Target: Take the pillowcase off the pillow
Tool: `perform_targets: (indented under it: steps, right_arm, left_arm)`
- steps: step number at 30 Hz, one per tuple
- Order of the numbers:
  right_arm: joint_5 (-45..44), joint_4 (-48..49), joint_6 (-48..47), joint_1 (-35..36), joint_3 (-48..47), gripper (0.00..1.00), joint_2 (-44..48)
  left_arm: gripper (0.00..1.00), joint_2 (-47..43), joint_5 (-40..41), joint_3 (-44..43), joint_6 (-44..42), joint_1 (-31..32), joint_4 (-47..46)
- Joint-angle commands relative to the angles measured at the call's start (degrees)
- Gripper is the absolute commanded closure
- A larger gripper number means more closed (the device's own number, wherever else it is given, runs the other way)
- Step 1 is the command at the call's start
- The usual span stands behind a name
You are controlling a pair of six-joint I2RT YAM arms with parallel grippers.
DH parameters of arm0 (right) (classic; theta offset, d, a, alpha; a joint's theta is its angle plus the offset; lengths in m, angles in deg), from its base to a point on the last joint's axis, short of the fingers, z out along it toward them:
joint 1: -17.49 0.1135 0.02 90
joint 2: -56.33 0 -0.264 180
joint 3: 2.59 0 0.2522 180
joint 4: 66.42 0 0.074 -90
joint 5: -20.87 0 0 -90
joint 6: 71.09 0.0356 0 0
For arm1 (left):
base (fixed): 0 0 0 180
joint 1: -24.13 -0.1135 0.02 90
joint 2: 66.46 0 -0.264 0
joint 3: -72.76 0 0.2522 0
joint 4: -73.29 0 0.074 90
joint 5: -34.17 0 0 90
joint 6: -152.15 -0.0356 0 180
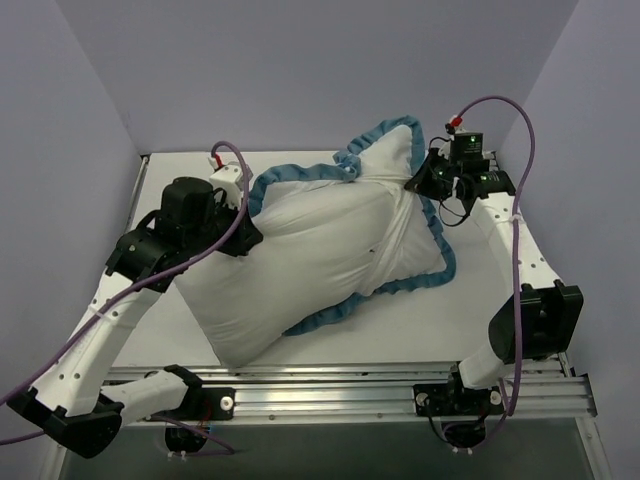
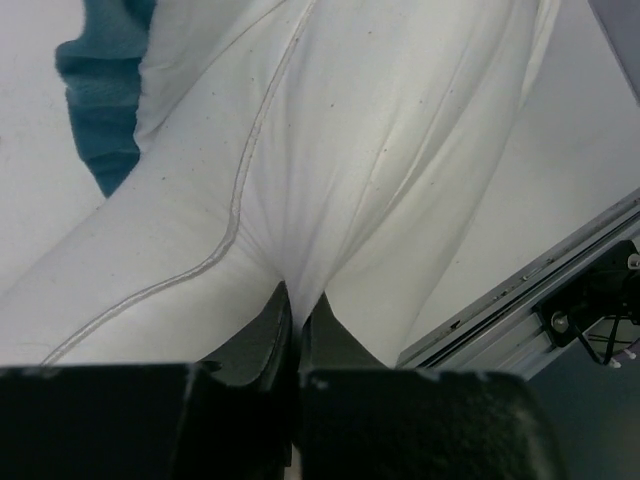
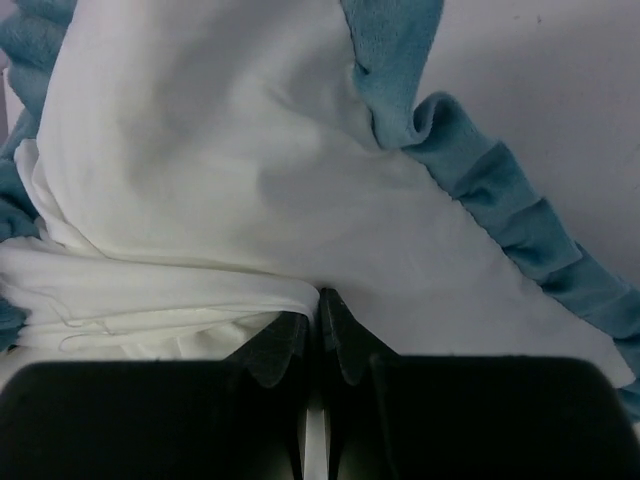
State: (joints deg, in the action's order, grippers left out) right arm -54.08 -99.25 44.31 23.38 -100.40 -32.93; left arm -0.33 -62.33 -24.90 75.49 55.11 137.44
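Clamped shut with the left hand (image 2: 297, 312) on a fold of the pillow (image 1: 260, 300); likewise with the right hand (image 3: 320, 305) on the pillowcase (image 3: 250, 150) (its white reverse). Lies slantwise on the tabletop (image 1: 480, 320), near-left to far-right, one hand toward each end. Probably calls for pulling apart along that line.

You have the pillow (image 1: 240, 310) lying diagonally on the table (image 1: 480, 300). Its near-left end protrudes from the pillowcase (image 1: 395, 160) at far right.

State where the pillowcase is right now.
Top external view: the pillowcase sits right of centre, still covering the far end of the pillow, pinched by the right end effector.
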Motion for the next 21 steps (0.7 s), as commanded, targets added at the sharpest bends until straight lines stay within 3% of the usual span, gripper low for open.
perform_targets:
  steps: [1, 6, 9, 12, 15, 16, 17, 19, 21]
  right_arm:
    - [-15.4, 2.3, -0.3, -9.4, -3.1, 1.00, -1.4]
    - [-3.4, 8.8, -1.0, -6.4, -0.1, 1.00, -0.9]
    - [-3.1, 9.2, -3.6, 1.2, -0.1, 0.99, -1.3]
    - [-1.3, 11.4, -3.4, 5.7, 2.4, 0.82, 0.0]
    - [-1.3, 12.5, -3.2, 8.3, 4.8, 0.58, 2.0]
    - [-1.6, 12.0, -3.4, 9.0, 5.0, 0.54, 2.5]
    - [-1.8, 11.8, -3.7, 9.8, 5.9, 0.47, 3.0]
    - [-2.7, 10.4, -4.0, 10.6, 7.0, 0.42, 4.9]
    - [-3.8, 10.2, -4.0, 11.2, 10.0, 0.35, 7.6]
  left_arm:
    - [0.98, -10.3, 7.8, 0.7, 2.7, -4.7, 7.6]
    - [0.98, -10.1, 9.7, 6.7, 2.9, -7.3, 5.6]
    - [0.98, -5.9, 8.7, 8.9, 2.3, -7.4, -1.0]
    - [0.94, -0.5, 9.2, 10.0, 1.4, -7.6, -8.1]
    - [0.63, 5.2, 10.8, 7.6, -0.3, -7.7, -12.9]
    - [0.34, 7.5, 11.1, 6.0, -0.9, -7.7, -13.8]
    - [0.21, 8.4, 10.8, 5.1, -1.3, -7.6, -15.0]
    - [0.07, 9.5, 10.3, 3.3, -2.4, -5.7, -15.2]
    - [0.06, 8.8, 12.6, 2.0, -4.9, -2.6, -15.3]
